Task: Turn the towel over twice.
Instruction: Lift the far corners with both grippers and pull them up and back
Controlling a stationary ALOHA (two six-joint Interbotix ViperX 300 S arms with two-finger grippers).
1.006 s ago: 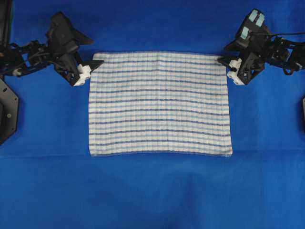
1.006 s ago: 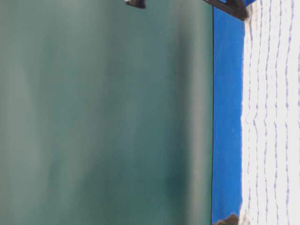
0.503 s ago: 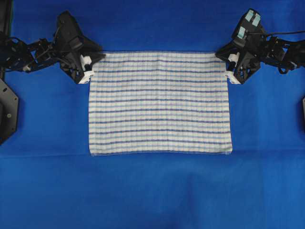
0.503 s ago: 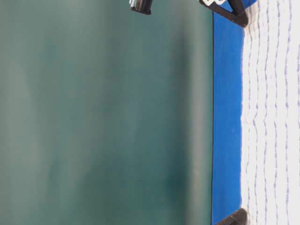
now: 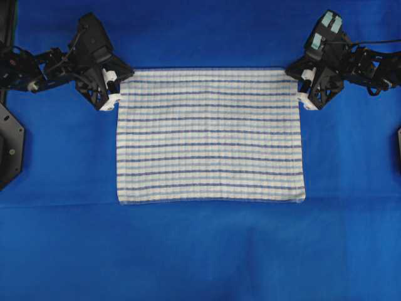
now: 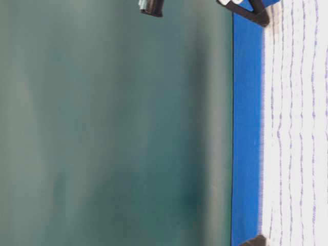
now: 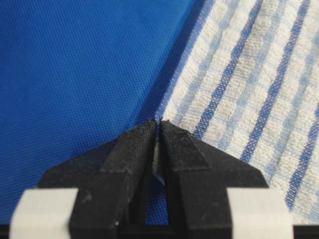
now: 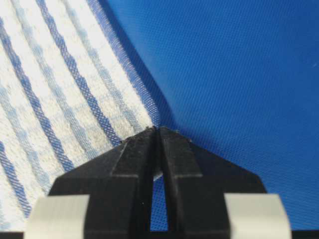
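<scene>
The towel (image 5: 210, 135), white with dark-blue and light-blue stripes, lies flat in the middle of the blue table. My left gripper (image 5: 119, 81) sits at its far left corner and is shut on the corner's edge. In the left wrist view the black fingertips (image 7: 142, 137) of the left gripper (image 7: 159, 124) meet, with a sliver of the towel (image 7: 249, 74) pinched between them. My right gripper (image 5: 296, 80) is shut on the far right corner. In the right wrist view the right gripper (image 8: 158, 129) nips the edge of the towel (image 8: 50, 89). The towel (image 6: 297, 128) also runs along the table-level view.
The blue table cover (image 5: 200, 251) stretches wide in front of the towel and on both sides. A black arm base (image 5: 9, 144) stands at the left edge. A green wall (image 6: 113, 128) rises behind the table.
Both grippers went from open to shut on the towel's far corners. The left gripper shifted down and inward, and the far-left corner now lies straight.
</scene>
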